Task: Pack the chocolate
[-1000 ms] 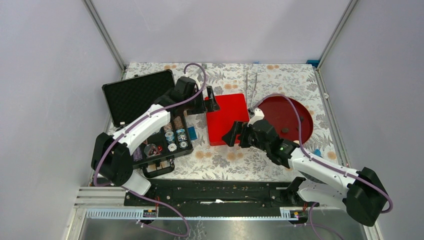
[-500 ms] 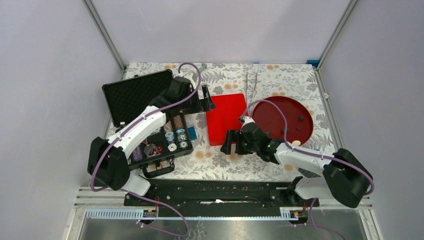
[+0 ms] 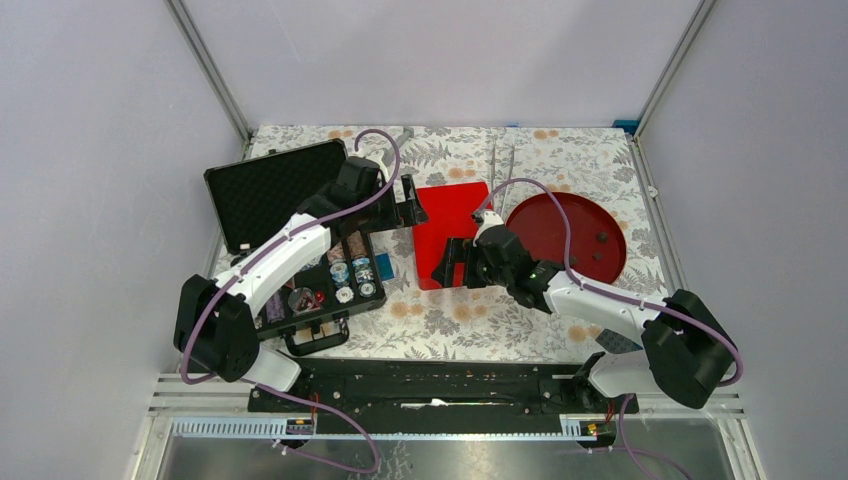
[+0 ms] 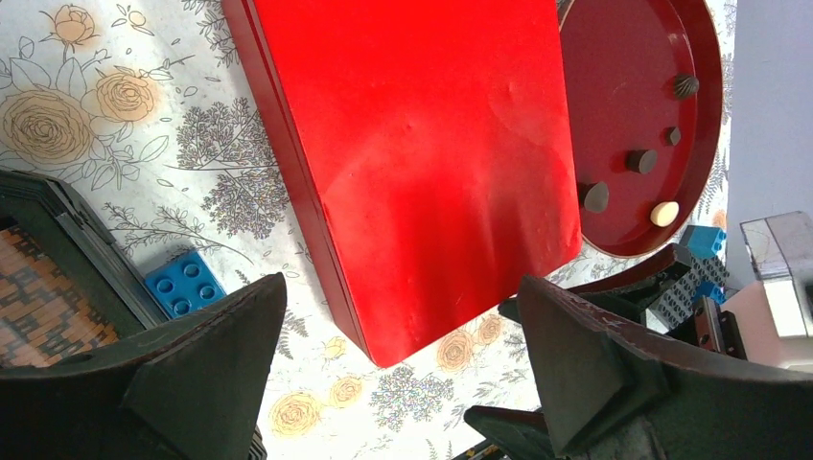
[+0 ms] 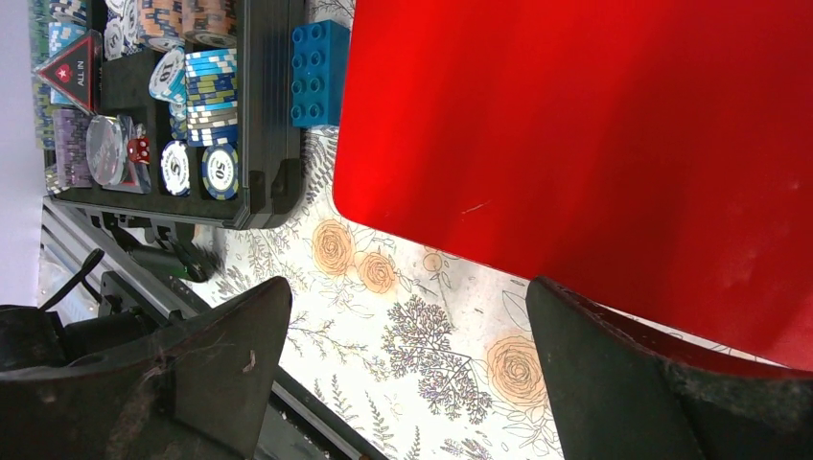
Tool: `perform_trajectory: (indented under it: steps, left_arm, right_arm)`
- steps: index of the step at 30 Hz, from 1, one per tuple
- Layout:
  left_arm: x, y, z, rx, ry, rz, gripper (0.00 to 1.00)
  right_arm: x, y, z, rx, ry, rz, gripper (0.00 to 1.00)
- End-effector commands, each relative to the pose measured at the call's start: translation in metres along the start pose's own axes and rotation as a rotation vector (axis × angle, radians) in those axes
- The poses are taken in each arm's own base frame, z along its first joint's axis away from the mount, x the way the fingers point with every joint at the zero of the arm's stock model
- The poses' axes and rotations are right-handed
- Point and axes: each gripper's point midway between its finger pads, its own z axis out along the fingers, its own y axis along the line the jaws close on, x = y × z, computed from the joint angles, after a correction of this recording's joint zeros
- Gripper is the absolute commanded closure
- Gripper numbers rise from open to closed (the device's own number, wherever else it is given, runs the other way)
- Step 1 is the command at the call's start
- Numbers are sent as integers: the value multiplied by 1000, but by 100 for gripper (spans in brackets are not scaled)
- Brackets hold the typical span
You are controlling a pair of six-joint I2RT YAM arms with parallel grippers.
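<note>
Several small lumps of chocolate (image 4: 594, 196), dark brown ones and a pale tan one (image 4: 663, 213), lie in the round dark red tray (image 3: 545, 215) right of centre. A closed red box (image 3: 452, 215) sits between the tray and the black case. My left gripper (image 3: 410, 203) hangs open at the box's far left corner, and the left wrist view looks down on the red box (image 4: 422, 163) between its fingers. My right gripper (image 3: 448, 263) hovers open over the box's near edge, its jaws wide over the floral cloth (image 5: 451, 364) with nothing between them.
An open black case (image 3: 300, 255) of striped poker chips (image 5: 211, 91) stands at the left, its lid (image 3: 275, 195) laid back. A blue brick (image 3: 384, 266) lies between case and box. Metal tongs (image 3: 500, 165) rest at the back. Grey walls enclose the table.
My right arm has come down a little and turned slightly, staying at the red box's front edge. My left gripper has drawn slightly left and back. Both stayed open.
</note>
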Motion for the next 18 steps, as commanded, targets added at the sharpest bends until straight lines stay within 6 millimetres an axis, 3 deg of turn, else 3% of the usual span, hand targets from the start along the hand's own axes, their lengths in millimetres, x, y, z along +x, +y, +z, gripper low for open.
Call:
perform_trajectory:
  steps: [1, 6, 10, 13, 14, 18]
  left_arm:
    - [-13, -8, -12, 35, -58, 24, 1]
    - [-19, -12, -13, 51, -77, 18, 1]
    - [-40, -32, -12, 116, -121, 1, 1]
    - [-64, -41, 3, 145, -155, -26, 1]
    - [-70, -43, 10, 157, -150, -44, 1]
    - [-100, -52, 31, 187, -163, -78, 1]
  right_arm:
    - [-23, 7, -10, -11, -73, -28, 0]
    - [-52, -6, -25, 86, -151, -86, 1]
    - [-100, -29, -29, 135, -185, -59, 1]
    - [-136, -39, -18, 153, -177, -46, 0]
    - [-155, -35, -14, 150, -188, -54, 0]
    - [-197, -31, 6, 156, -204, -65, 0]
